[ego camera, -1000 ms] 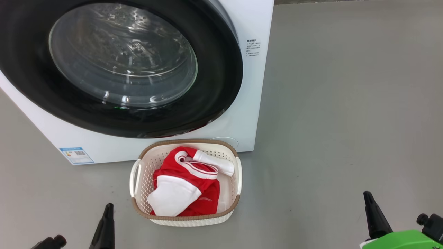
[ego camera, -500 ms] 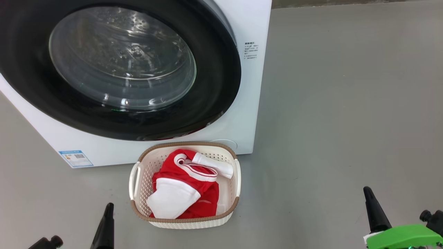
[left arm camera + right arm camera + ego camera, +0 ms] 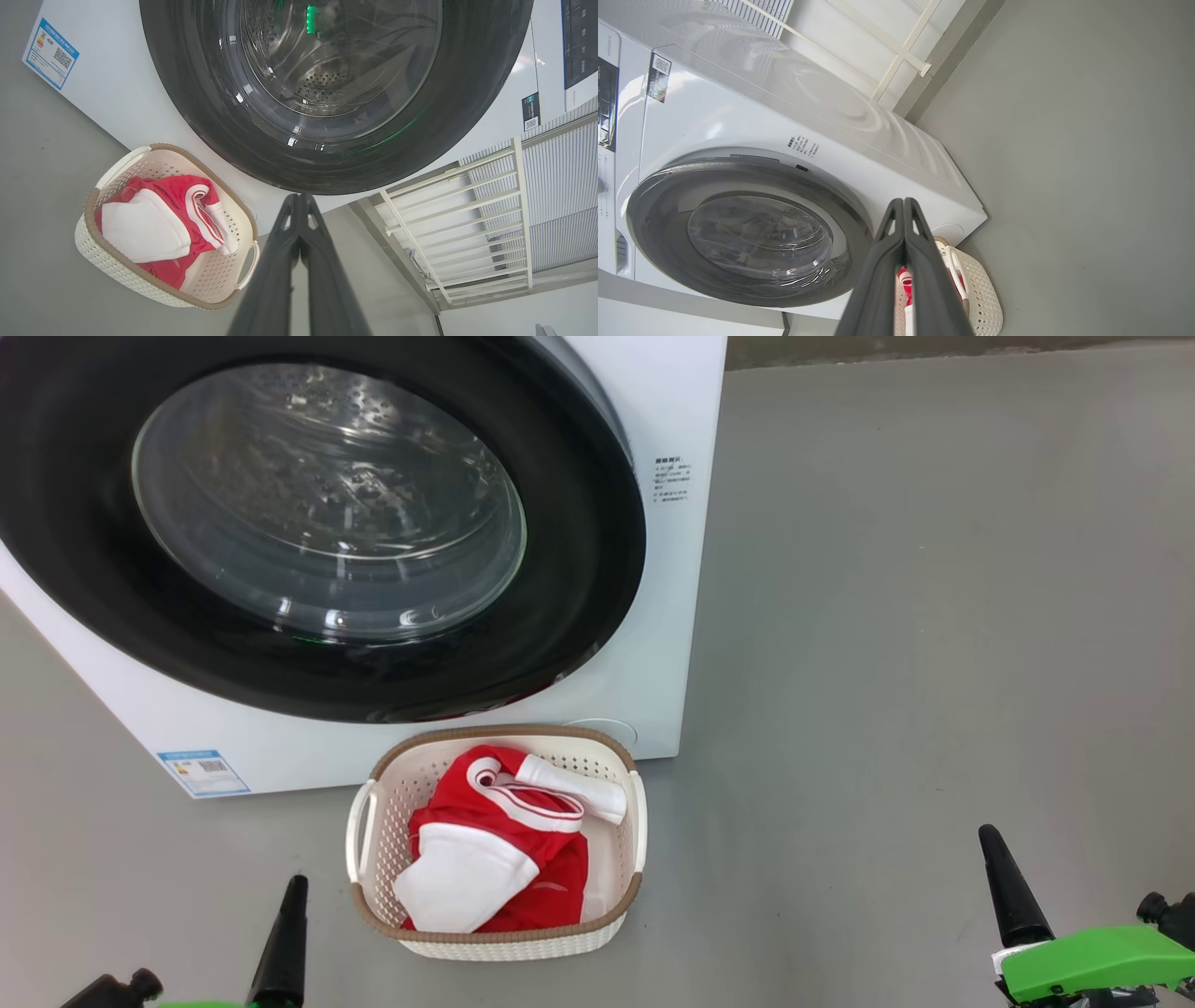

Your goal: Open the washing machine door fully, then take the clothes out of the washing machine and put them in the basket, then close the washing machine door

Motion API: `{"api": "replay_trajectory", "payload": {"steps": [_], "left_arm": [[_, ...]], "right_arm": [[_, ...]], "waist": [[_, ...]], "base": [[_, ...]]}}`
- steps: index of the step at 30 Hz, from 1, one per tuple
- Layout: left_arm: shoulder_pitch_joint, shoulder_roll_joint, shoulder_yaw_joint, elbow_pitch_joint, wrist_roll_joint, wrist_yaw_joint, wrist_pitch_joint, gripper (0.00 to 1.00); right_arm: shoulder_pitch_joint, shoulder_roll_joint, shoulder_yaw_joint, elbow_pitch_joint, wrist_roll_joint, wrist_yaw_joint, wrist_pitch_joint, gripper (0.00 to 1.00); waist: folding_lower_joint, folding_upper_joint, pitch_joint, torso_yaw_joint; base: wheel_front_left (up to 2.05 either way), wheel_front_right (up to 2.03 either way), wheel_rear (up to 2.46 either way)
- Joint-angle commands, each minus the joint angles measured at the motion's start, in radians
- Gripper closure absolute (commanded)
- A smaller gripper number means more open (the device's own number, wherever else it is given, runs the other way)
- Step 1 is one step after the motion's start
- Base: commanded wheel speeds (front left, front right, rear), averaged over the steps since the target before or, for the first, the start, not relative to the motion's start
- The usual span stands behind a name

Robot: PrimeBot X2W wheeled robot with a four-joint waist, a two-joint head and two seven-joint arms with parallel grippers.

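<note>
While clothes [image 3: 485, 859] lie in basket [image 3: 509, 732], left gripper [image 3: 299, 198], right gripper [image 3: 903, 203] pressed together, empty.

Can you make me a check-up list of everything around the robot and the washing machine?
Surface: smooth grey floor.
Job's things: the door looks shut against the white washing machine; the red and white clothes lie in the basket, which stands on the floor in front of the machine.
Clutter: nothing seen.
Grippers: left gripper shut, holding nothing; right gripper shut, holding nothing; both are apart from the basket.
Cables: nothing seen.
Surroundings: a white railing beside the machine; a blue sticker low on its front.
</note>
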Motion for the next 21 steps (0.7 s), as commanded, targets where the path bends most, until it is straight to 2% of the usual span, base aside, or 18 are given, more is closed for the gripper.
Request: {"api": "replay_trajectory", "payload": {"steps": [1, 21], "left_arm": [[-0.04, 0.02, 0.025, -0.022, -0.024, -0.004, 0.005, 1.0], [-0.058, 0.023, 0.034, -0.02, -0.247, -0.006, 0.063, 1.0]], "right_arm": [[-0.044, -0.02, 0.006, -0.029, 0.026, 0.0, 0.006, 1.0], [-0.077, -0.022, 0.0, -0.034, 0.225, -0.001, 0.067, 1.0]], "waist": [[0.0, 0.0, -0.001, 0.0], [0.0, 0.0, -0.017, -0.008]], "base": [[0.0, 0.0, 0.0], [0.0, 0.0, 0.0]]}}
